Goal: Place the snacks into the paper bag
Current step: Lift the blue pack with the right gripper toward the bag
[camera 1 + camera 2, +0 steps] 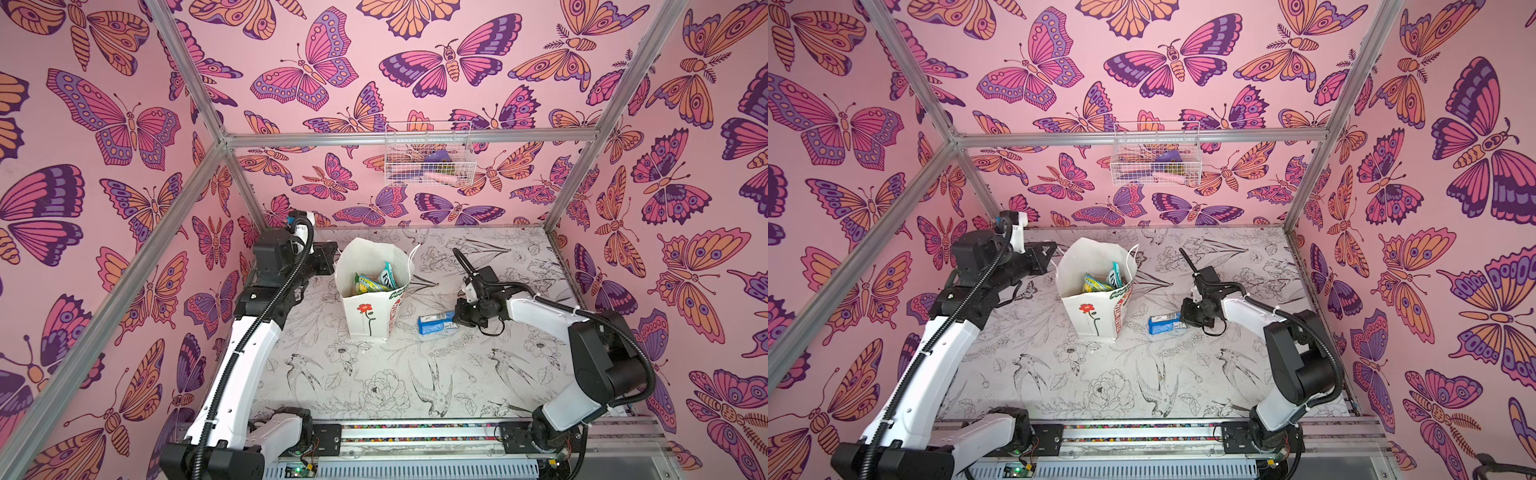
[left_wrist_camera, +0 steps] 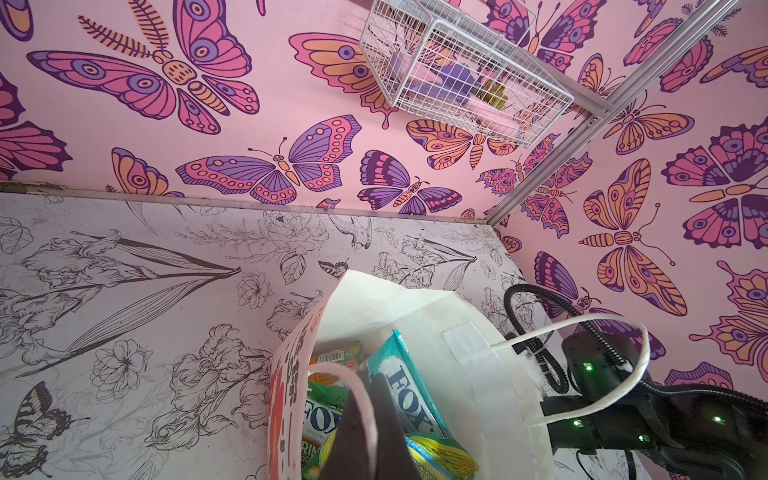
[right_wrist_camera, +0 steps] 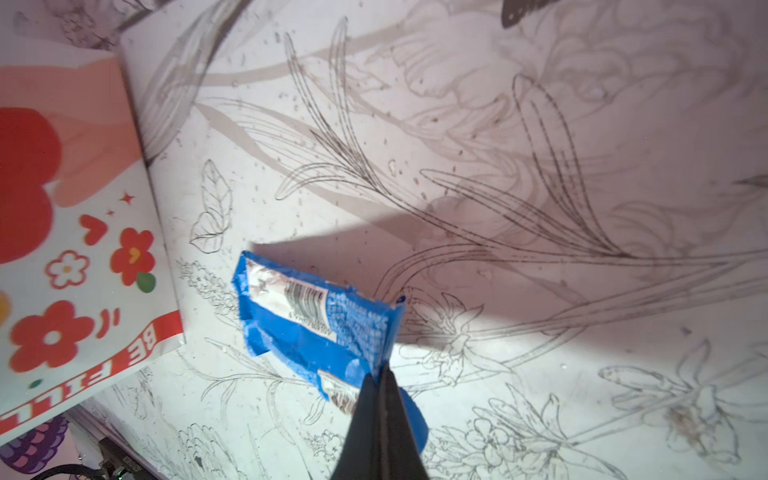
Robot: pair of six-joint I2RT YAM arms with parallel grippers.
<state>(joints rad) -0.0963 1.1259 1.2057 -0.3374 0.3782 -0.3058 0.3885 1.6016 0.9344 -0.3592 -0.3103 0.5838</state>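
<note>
Right gripper: clamped shut on packet end.
Packet axis: ran from my tips toward bag, just beside it.
Left gripper: closed at bag rim; hold unclear.

The paper bag is white with a red flower, the packet blue and white.

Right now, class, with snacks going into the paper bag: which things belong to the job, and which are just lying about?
Job: paper bag; FOX'S packets inside it; blue-white packet, pinched by the right gripper; left gripper, holding the bag.
Lying about: white wire basket on the back wall, and its contents.
</note>
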